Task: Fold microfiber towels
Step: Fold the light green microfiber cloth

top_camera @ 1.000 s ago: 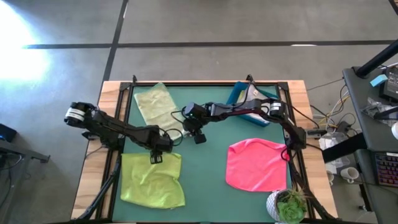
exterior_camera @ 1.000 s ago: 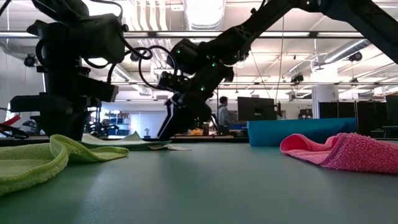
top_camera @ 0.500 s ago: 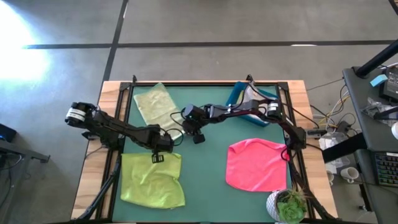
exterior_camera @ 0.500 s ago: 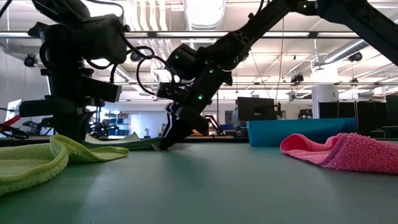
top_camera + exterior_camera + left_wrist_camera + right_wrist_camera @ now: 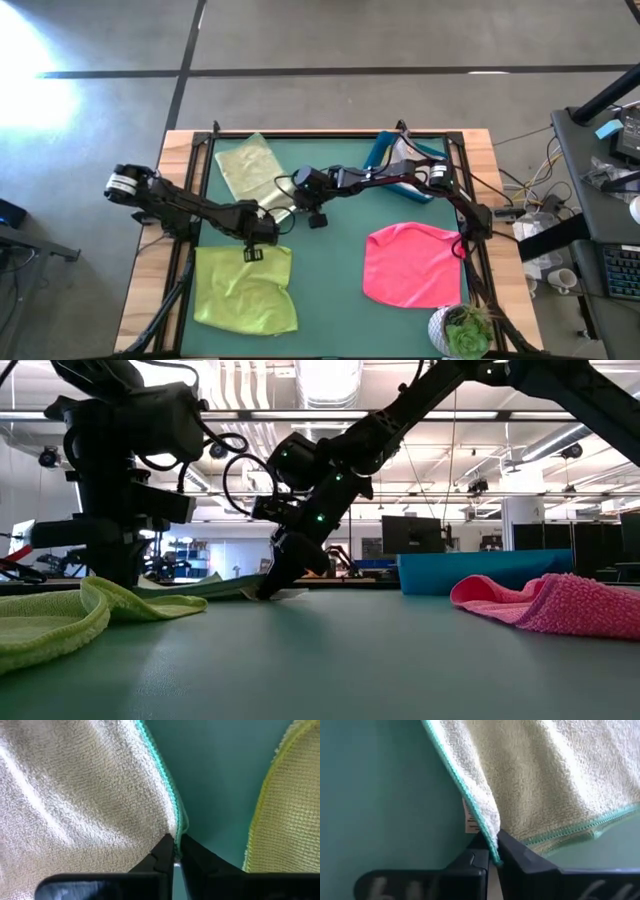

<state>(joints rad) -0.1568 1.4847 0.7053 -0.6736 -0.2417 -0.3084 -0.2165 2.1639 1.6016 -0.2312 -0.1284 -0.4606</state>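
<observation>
Upper left of the high view: your pale green towel (image 5: 250, 168) lies on the table (image 5: 340, 270). Your left gripper (image 5: 174, 851) pinches its teal-stitched hem, fingers closed on the cloth. Your right gripper (image 5: 492, 851) clamps another edge of it. Lower left: lime green towel (image 5: 245, 288). Lower right: pink towel (image 5: 410, 265).

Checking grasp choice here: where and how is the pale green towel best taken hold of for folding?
Probably at its near edge, from above, since the pale green towel lies flat. The left gripper and right gripper each pinch its teal-stitched hem there.
</observation>
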